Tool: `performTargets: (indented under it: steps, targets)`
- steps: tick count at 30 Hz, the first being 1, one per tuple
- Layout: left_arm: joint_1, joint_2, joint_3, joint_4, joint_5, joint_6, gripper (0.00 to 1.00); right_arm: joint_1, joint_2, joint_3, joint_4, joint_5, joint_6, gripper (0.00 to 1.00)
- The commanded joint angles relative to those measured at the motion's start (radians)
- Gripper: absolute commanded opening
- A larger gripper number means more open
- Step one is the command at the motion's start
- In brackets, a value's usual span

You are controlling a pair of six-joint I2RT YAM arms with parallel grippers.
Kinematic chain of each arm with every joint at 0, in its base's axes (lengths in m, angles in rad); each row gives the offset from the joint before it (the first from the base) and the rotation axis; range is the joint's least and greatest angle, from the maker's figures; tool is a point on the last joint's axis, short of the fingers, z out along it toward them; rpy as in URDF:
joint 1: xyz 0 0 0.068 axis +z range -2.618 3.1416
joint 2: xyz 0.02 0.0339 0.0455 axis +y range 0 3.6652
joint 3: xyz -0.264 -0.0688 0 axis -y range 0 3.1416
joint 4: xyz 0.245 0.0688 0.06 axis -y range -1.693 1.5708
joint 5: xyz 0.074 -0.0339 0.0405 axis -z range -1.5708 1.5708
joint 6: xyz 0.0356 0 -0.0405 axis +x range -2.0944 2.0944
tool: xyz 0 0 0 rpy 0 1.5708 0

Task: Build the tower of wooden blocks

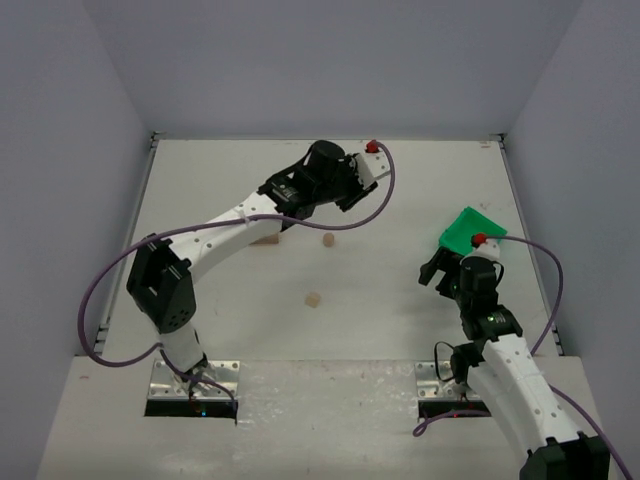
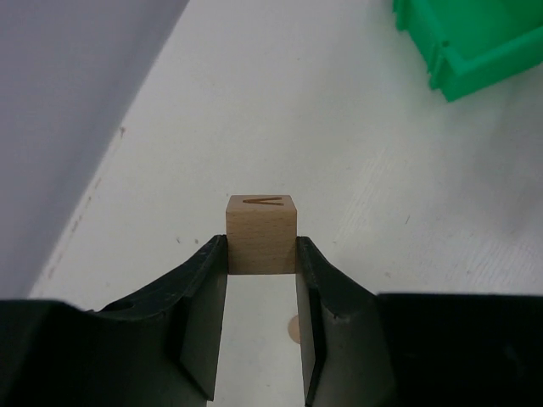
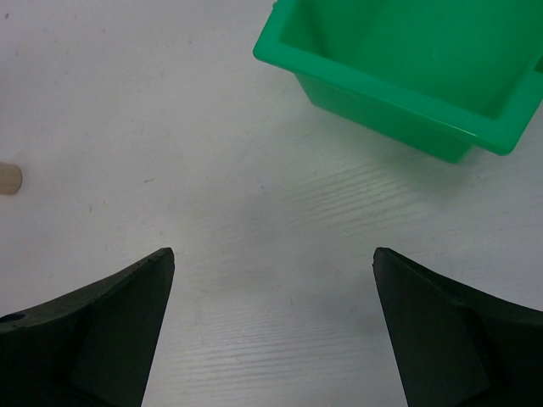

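The left gripper [image 2: 261, 264] pinches the carried cube [image 2: 261, 231], the right gripper [image 3: 271, 271] is spread idle; next, likely square it over the far loose round block and lower.

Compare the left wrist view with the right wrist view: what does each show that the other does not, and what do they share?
Only the left wrist view: the left tool shut on a wood cube with a dark V-shaped mark on top, and a grey wall at the left. Only the right wrist view: the right tool open, with bare table between its fingers. Both: the green bin and the white table.
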Motion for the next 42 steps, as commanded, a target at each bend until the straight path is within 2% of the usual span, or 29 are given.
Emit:
performTargets:
  steps: [1,4,8,13,17,21,26,35,42]
  targets:
    - [0.032,-0.019,0.115,-0.172,0.221,0.379,0.0,0.001,0.049,0.004,0.079,0.001,-0.029,0.99]
    - [0.077,-0.065,0.058,-0.225,0.225,0.477,0.0,0.0,0.077,0.007,0.095,0.028,-0.039,0.99]
    - [0.13,-0.16,-0.101,-0.211,0.27,0.553,0.0,0.0,0.103,0.019,0.116,0.008,-0.069,0.99]
    - [0.252,-0.248,-0.208,-0.258,0.33,0.653,0.0,0.001,0.123,0.033,0.131,-0.04,-0.11,0.99]
    - [0.365,-0.263,-0.223,-0.364,0.418,0.716,0.0,0.001,0.135,0.039,0.14,-0.043,-0.124,0.99]
    - [0.493,-0.23,-0.215,-0.533,0.477,0.841,0.0,0.001,0.158,0.044,0.161,-0.056,-0.155,0.99]
    - [0.562,-0.176,-0.205,-0.625,0.49,0.909,0.0,0.001,0.199,0.057,0.172,-0.091,-0.172,0.99]
    - [0.63,-0.137,-0.276,-0.555,0.504,0.941,0.0,0.001,0.211,0.066,0.187,-0.162,-0.185,0.99]
    - [0.661,-0.041,-0.201,-0.608,0.562,0.973,0.0,0.002,0.217,0.085,0.164,-0.169,-0.182,0.99]
